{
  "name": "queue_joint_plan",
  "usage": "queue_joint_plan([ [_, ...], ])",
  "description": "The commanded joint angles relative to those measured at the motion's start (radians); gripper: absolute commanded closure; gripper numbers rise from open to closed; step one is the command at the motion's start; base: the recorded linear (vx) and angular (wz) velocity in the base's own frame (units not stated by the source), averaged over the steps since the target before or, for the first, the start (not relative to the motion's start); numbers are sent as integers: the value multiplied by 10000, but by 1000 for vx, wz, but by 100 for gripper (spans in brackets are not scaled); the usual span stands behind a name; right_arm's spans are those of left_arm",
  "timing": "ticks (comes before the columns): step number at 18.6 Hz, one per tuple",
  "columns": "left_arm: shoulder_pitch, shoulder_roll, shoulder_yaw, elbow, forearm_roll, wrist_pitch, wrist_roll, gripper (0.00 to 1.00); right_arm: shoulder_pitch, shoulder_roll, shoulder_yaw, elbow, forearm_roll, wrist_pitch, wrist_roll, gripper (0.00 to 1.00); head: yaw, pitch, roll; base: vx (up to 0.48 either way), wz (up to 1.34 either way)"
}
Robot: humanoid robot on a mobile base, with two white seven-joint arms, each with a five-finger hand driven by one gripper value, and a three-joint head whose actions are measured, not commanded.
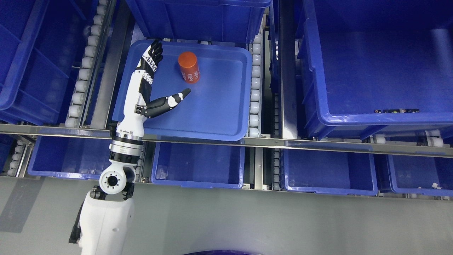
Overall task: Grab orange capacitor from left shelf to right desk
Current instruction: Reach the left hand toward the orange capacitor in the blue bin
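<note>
An orange cylindrical capacitor with white print stands slightly tilted in the far part of a shallow blue tray on the shelf. My left hand reaches into the tray from the lower left. Its fingers point away along the tray's left wall, and the thumb sticks out to the right, below the capacitor. The hand is open and holds nothing; the capacitor sits in the gap between fingers and thumb, apart from both. My right arm does not show.
Large blue bins surround the tray: one behind it, one to the right, one to the left. Roller tracks flank the tray. A metal rail crosses in front, with lower blue bins under it.
</note>
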Motion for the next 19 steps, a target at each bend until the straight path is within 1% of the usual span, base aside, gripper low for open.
queue_joint_plan([
  [1,369,175,286,-231,15,140,-26,0,13,-175,-108,-337,0,13,-40,0,0,0,0,0,11],
  [3,172,175,271,-170,15,706,-57,0,13,-175,-108,-337,0,-2,-40,0,0,0,0,-9,-12],
  [4,-133,175,286,-109,0,1180,-57,0,13,-175,-108,-337,0,13,-40,0,0,0,0,-12,0],
  [7,-763,175,393,243,-16,2134,-72,0,13,-175,-108,-337,0,-2,-40,0,0,0,0,-4,0],
  [10,-1300,175,210,795,-61,2320,-103,0,13,-175,-108,-337,0,13,-40,0,0,0,0,0,0],
  [12,-1638,175,-50,1010,-382,2488,-347,2,13,-175,-108,-337,0,-2,-40,0,0,0,0,0,0],
  [15,-1823,175,-343,1027,-445,3100,-884,2,13,-175,-108,-337,0,-2,-40,0,0,0,0,0,0],
  [19,-1900,175,-404,1347,-552,3210,-947,2,13,-175,-108,-337,0,13,-40,0,0,0,0,0,0],
])
